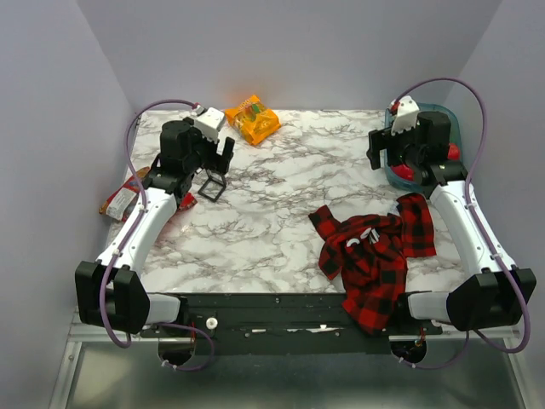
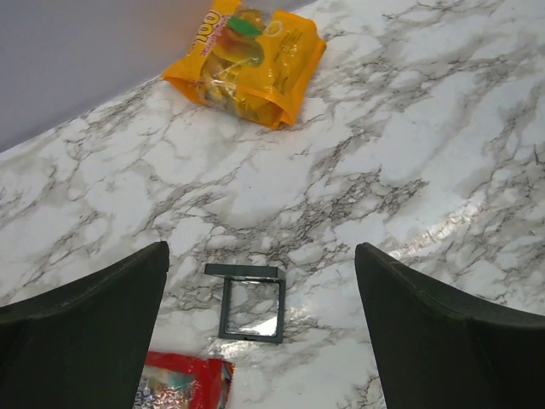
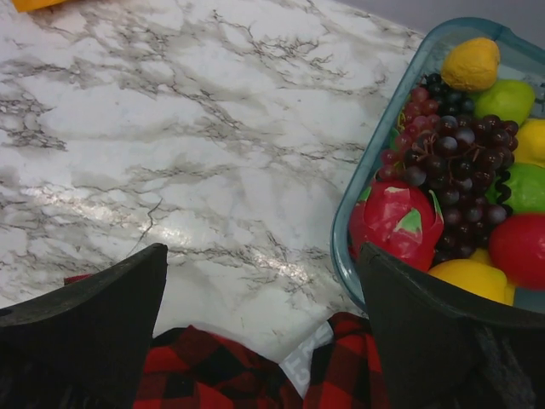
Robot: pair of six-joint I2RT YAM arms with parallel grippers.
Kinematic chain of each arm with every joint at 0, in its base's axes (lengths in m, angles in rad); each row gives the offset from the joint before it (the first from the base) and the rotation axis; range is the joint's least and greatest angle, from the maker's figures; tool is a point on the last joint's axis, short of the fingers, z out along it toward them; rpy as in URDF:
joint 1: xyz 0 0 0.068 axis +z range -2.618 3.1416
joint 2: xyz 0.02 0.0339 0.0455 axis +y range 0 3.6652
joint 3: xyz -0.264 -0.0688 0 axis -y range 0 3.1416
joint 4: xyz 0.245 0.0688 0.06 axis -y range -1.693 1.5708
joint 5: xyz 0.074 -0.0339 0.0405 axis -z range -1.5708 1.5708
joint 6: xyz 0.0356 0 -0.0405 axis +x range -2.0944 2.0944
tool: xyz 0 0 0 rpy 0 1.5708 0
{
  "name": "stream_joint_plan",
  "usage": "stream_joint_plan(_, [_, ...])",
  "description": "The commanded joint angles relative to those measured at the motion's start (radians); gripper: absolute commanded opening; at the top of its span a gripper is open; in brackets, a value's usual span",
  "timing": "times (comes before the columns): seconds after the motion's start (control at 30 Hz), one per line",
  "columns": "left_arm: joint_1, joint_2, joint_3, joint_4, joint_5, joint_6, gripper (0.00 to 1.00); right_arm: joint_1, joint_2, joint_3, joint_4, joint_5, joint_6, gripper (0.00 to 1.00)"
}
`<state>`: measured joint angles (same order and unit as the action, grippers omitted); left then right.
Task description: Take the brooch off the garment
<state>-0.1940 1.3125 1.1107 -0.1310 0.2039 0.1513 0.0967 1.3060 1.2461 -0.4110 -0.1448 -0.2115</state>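
Observation:
The red-and-black plaid garment (image 1: 375, 256) lies crumpled at the table's front right, white lettering showing, its lower part hanging over the front edge. No brooch shows on it in any view. My right gripper (image 1: 381, 152) is open and empty, held above the table behind the garment. In the right wrist view (image 3: 262, 256) the garment's far edge (image 3: 213, 375) lies just below its open fingers (image 3: 94, 324). My left gripper (image 1: 223, 153) is open and empty at the back left, far from the garment. The garment does not show in the left wrist view (image 2: 260, 251).
A small black square frame (image 1: 212, 185) lies under the left gripper and shows in the left wrist view (image 2: 251, 302). An orange snack bag (image 1: 252, 119) sits at the back. A red snack packet (image 1: 128, 192) lies at the left edge. A teal tray (image 3: 358, 196) of fruit stands at the back right.

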Motion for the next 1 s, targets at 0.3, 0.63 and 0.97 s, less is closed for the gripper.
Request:
stream_joint_plan(0.3, [-0.116, 0.027, 0.005, -0.309, 0.370, 0.356, 0.89, -0.003, -0.128, -0.120, -0.441, -0.306, -0.695, 0.98])
stream_joint_plan(0.63, [-0.157, 0.041, -0.092, -0.341, 0.350, 0.438, 0.86, -0.003, -0.149, -0.324, -0.548, -0.294, -1.032, 0.97])
stream_joint_plan(0.97, [-0.159, 0.033, -0.124, -0.306, 0.350, 0.393, 0.86, 0.156, 0.122, -0.085, -0.497, -0.395, -0.921, 0.13])
